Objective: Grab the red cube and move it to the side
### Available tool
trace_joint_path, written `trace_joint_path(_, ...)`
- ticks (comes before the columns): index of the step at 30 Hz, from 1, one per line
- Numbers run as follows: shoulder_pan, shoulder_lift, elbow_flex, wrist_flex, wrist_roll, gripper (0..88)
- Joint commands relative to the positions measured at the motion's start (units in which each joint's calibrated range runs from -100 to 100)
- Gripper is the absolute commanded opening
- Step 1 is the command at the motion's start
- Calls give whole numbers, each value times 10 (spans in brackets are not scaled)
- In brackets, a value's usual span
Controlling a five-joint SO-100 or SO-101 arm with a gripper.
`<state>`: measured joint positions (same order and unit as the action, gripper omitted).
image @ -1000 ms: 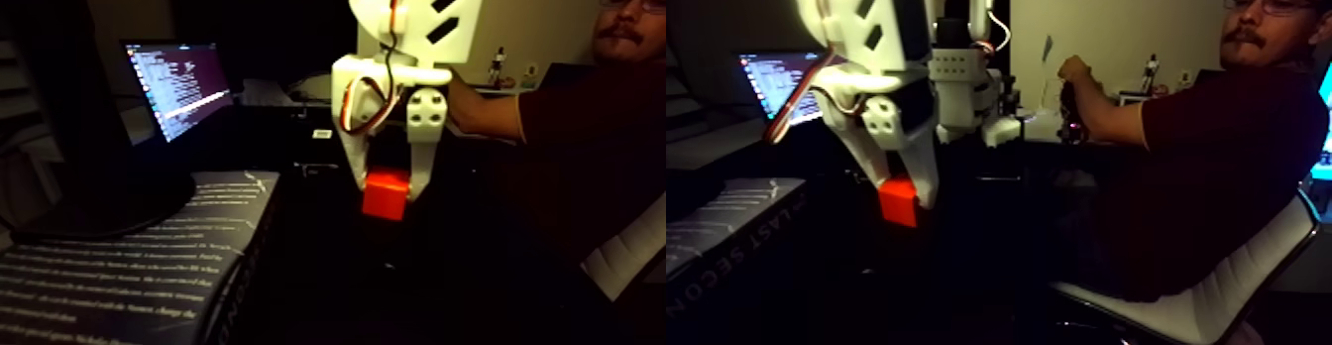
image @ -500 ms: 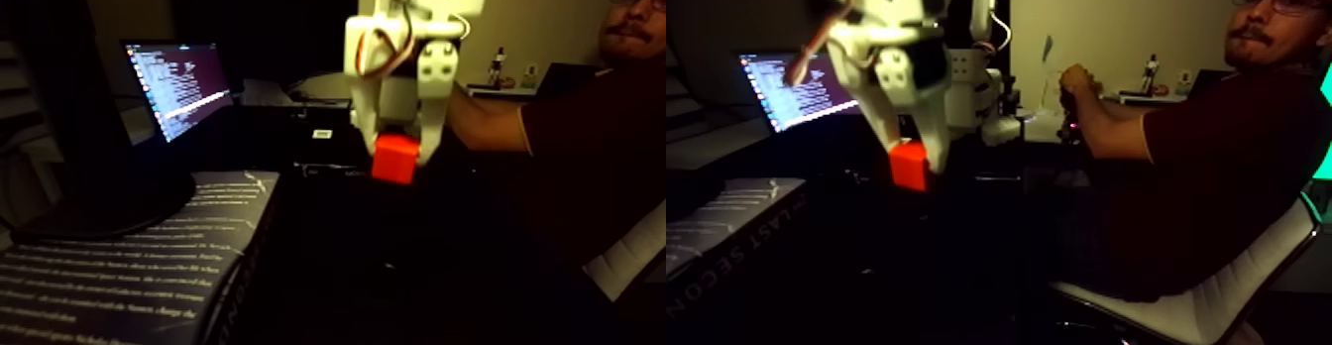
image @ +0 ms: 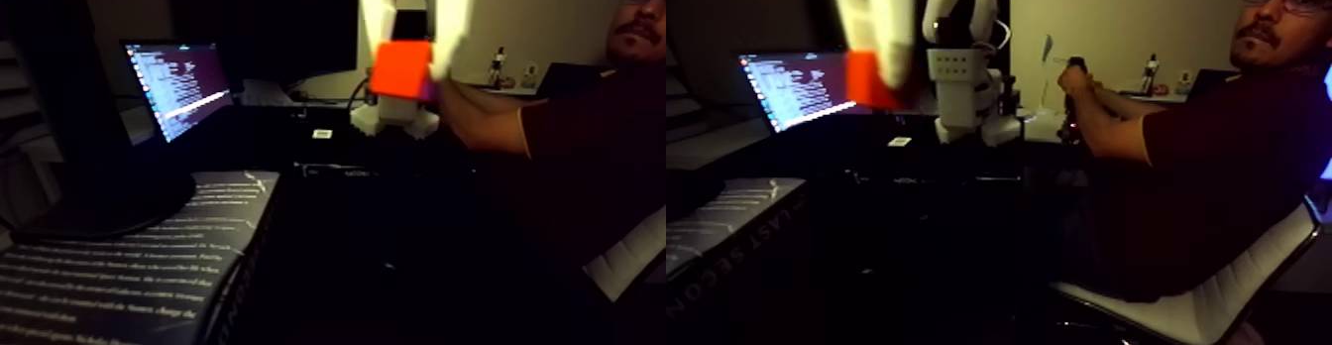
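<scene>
Blurred hand (image: 414,47) runs off the top edge

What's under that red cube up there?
Nothing holds the red cube from below: the white gripper grips it in mid-air. Beneath lies dark, unreadable table; a second white arm's gripper sits behind.

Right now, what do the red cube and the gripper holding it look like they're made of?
The red cube: probably plastic or foam, going by its flat, even red-orange faces with no shine; the blur hides any texture. The gripper: likely 3D-printed white plastic, shown by its matte, blocky white fingers, though it is motion-blurred and brightly lit. It looks shut on the cube, lifted well above the dark table.
</scene>
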<state>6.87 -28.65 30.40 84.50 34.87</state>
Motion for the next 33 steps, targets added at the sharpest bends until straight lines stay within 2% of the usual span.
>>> trace_joint_path(1, 50, 46, -83, 6, -11, 8)
trace_joint_path(11, 165, 170, -232, 6, -28, 8)
trace_joint_path(20, 189, 280, -233, -37, -45, 8)
trace_joint_path(33, 235, 347, -233, -131, -85, 8)
